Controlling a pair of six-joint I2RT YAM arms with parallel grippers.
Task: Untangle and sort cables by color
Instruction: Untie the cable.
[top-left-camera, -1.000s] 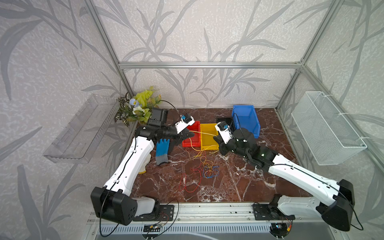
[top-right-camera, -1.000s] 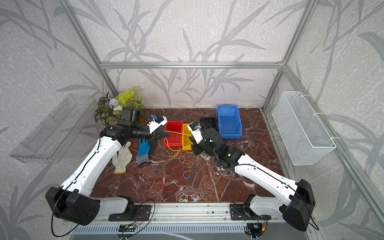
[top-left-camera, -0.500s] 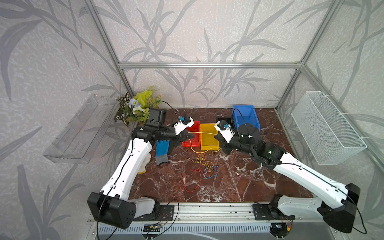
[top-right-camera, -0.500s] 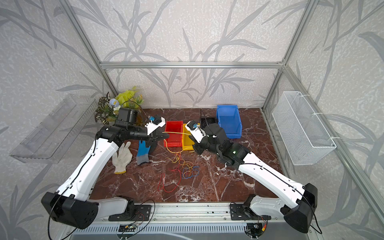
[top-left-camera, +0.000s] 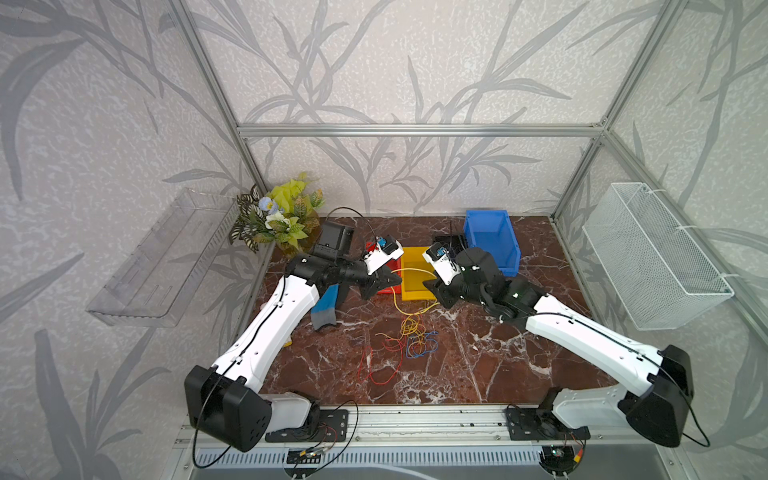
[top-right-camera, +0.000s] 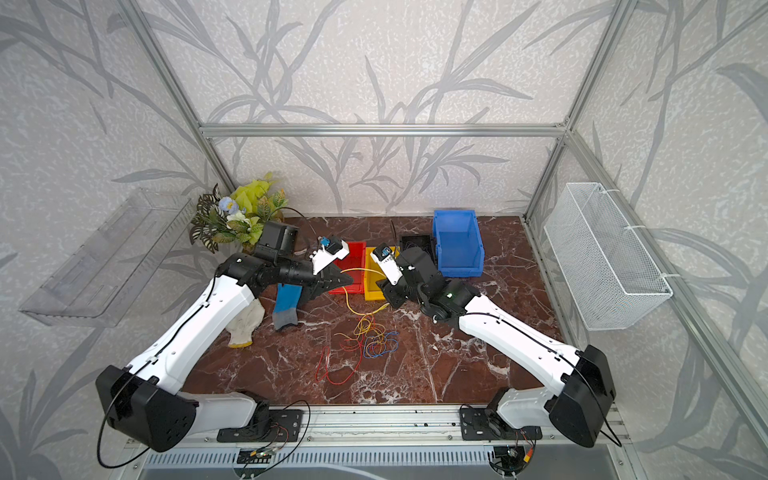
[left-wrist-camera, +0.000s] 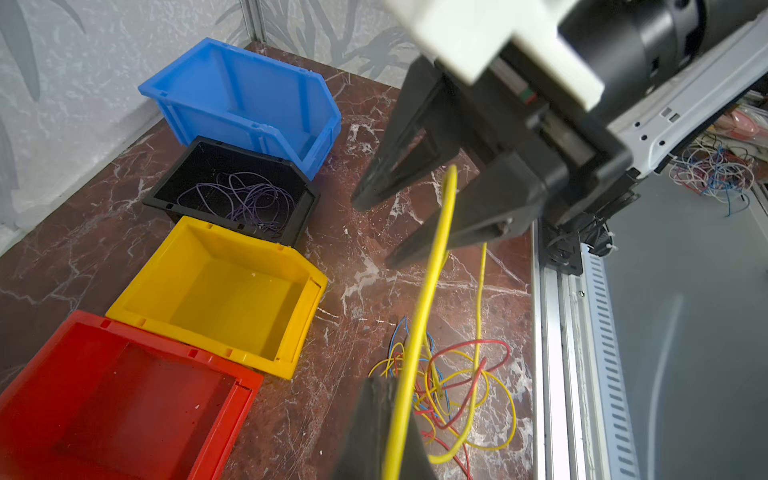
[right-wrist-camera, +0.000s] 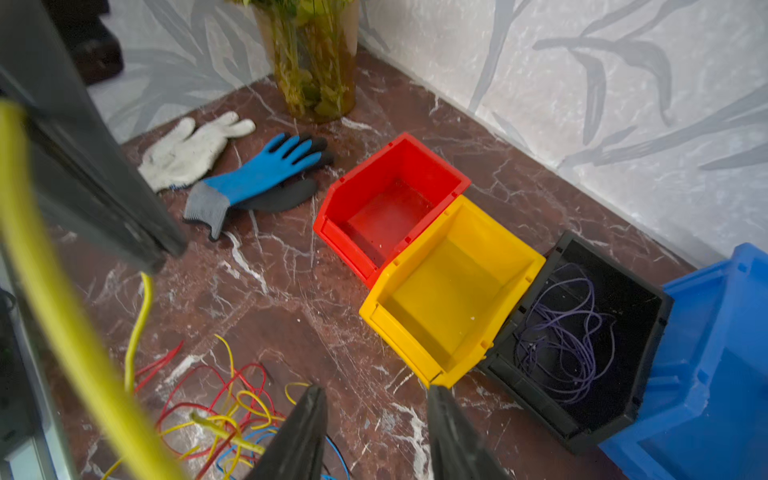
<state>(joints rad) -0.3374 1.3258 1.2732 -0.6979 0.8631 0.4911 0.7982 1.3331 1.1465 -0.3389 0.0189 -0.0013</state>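
My left gripper (left-wrist-camera: 386, 415) is shut on a yellow cable (left-wrist-camera: 432, 270) and holds it up in front of the red bin (right-wrist-camera: 390, 199) and the yellow bin (right-wrist-camera: 453, 286). The cable's free end reaches between the spread fingers of my right gripper (left-wrist-camera: 376, 232), which is open; nothing is pinched in it in the right wrist view (right-wrist-camera: 376, 399). In both top views the two grippers (top-left-camera: 390, 282) (top-left-camera: 430, 286) face each other over the bins' fronts. A tangle of red, yellow and blue cables (top-left-camera: 409, 340) (top-right-camera: 370, 336) lies on the marble floor. Purple cables (right-wrist-camera: 569, 332) lie in the black bin (right-wrist-camera: 648, 299).
A blue bin (top-left-camera: 490, 241) stands at the back right beside the black one. A blue glove (right-wrist-camera: 262, 170) and a white glove (right-wrist-camera: 187, 149) lie at the left near a plant vase (right-wrist-camera: 316, 62). A wire basket (top-left-camera: 648, 257) hangs on the right wall.
My right gripper has gone from shut to open and let go of the yellow cable. The left gripper still holds the cable and has moved a little nearer the right one.
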